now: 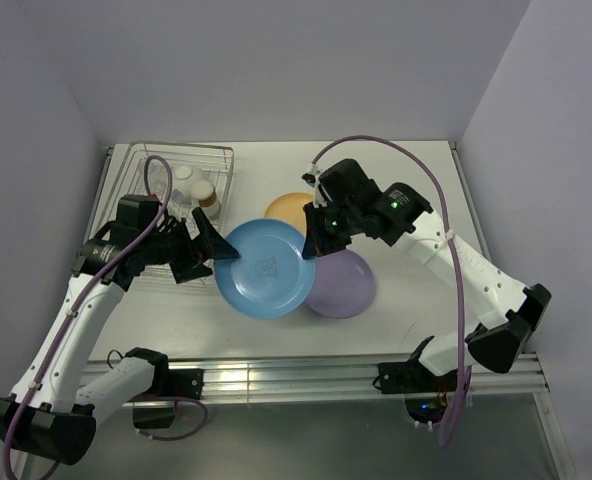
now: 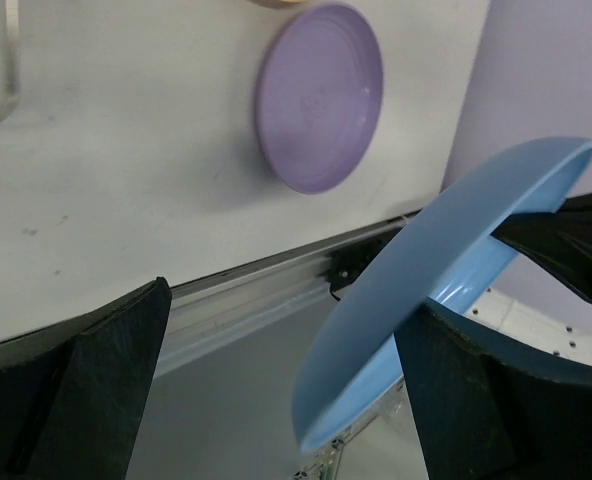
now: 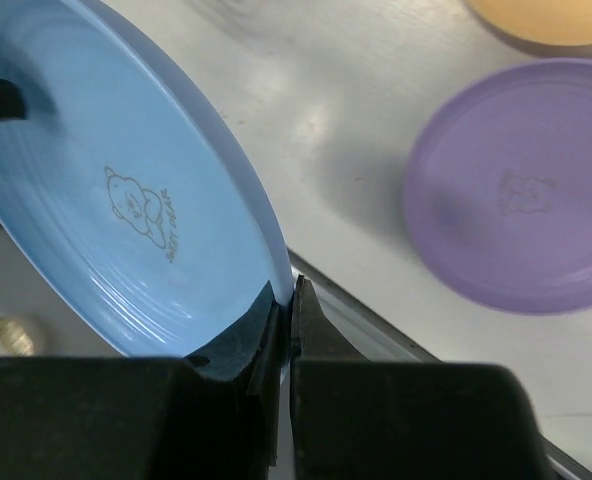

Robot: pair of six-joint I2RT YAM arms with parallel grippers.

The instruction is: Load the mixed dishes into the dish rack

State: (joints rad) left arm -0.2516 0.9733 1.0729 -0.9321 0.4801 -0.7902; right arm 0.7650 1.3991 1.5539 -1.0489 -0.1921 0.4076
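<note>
bright even light, soft shadows, near claw parts blurred

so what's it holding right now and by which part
The blue plate, pinched at its rim by the right end effector. The left end effector is open at the opposite edge, gripping nothing.

The white surface (image 1: 416,180) carries a wire rack (image 1: 191,147) at far left, with an orange plate (image 1: 286,207) and a purple plate (image 1: 348,287) lying near its middle.
</note>
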